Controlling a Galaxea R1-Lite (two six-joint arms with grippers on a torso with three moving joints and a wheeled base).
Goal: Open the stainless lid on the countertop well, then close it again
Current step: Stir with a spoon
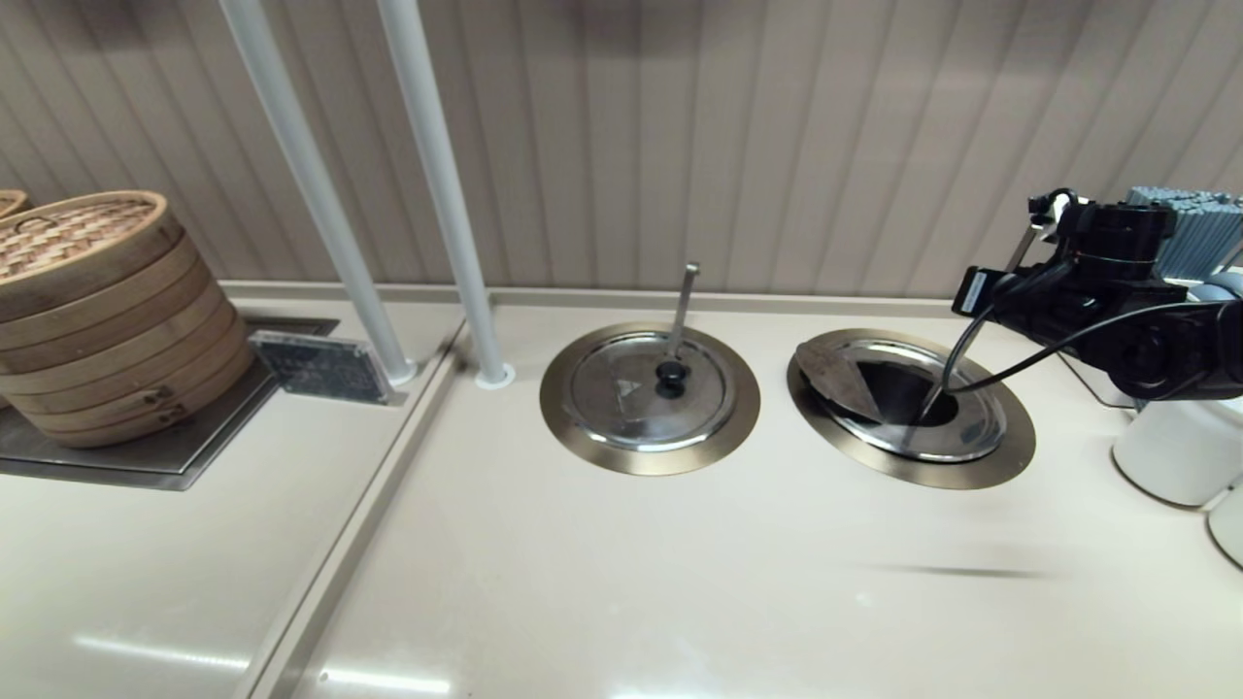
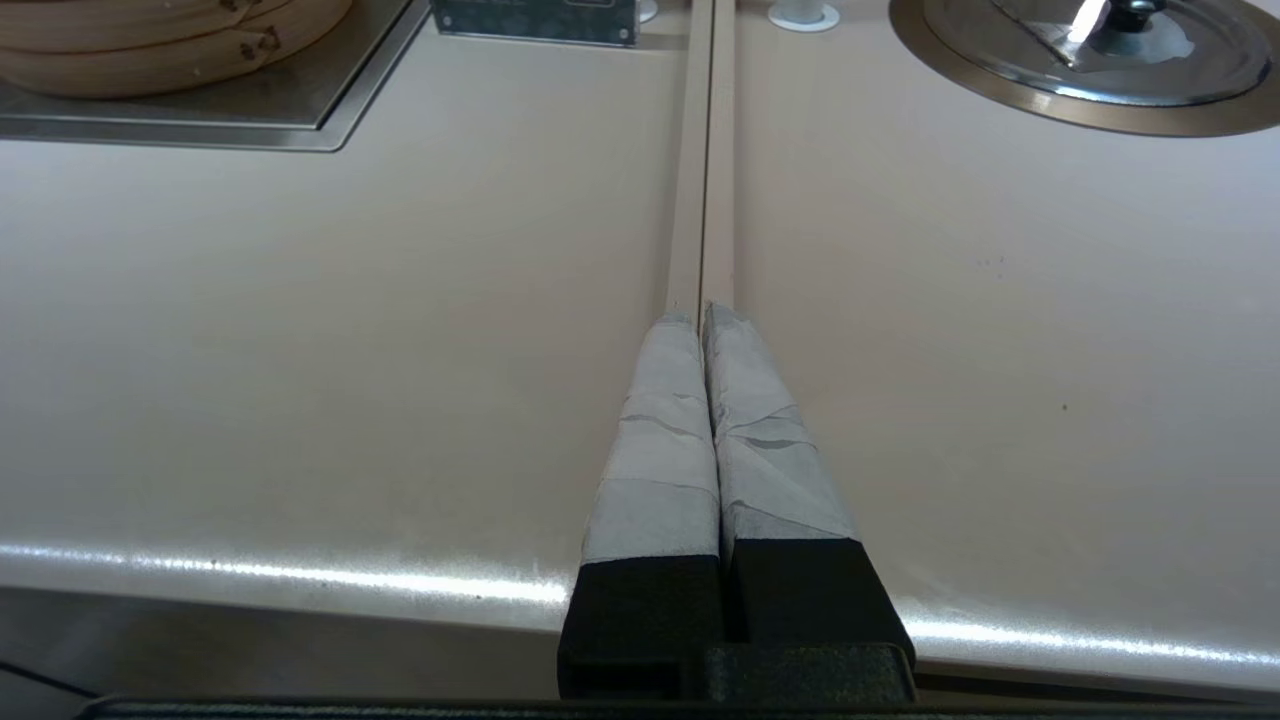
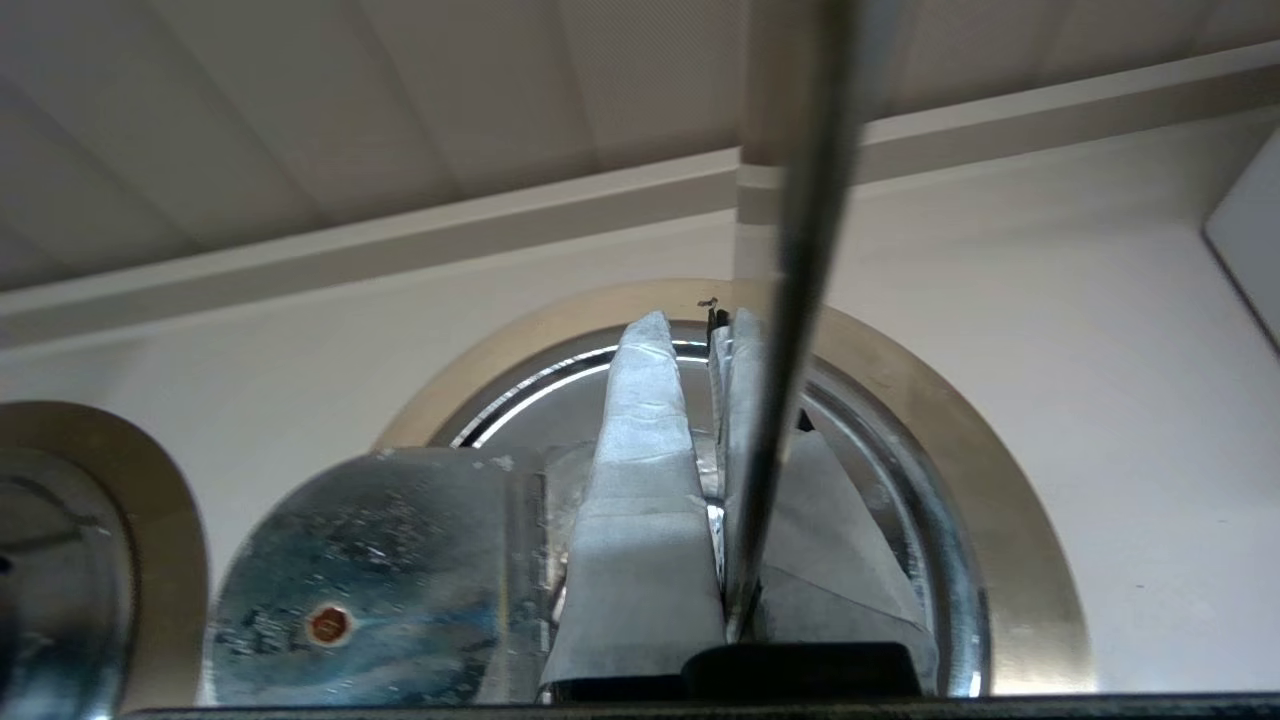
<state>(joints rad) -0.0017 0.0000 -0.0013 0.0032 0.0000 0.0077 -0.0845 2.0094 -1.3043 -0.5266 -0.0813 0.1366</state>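
Note:
The countertop well (image 1: 1010,451) with its bronze-toned rim lies at the right of the counter. Its stainless lid (image 1: 961,427) has the wedge flap (image 1: 837,374) folded back to the left, baring the dark opening (image 1: 898,388). The flap's underside (image 3: 350,590) shows a copper rivet; the knob is hidden. The ladle handle (image 1: 1020,248) slants up out of the opening. My right gripper (image 3: 700,325) hovers above the well, shut, and the handle (image 3: 790,300) crosses in front of one finger. My left gripper (image 2: 703,315) is shut, parked over the counter seam near the front edge.
The twin lid (image 1: 621,388) with a black knob (image 1: 670,374) and slim ladle handle covers the middle well. A bamboo steamer (image 1: 97,311) stands far left beside a small plaque (image 1: 325,367). Two white poles (image 1: 442,194) rise behind. White containers (image 1: 1175,451) crowd the right edge.

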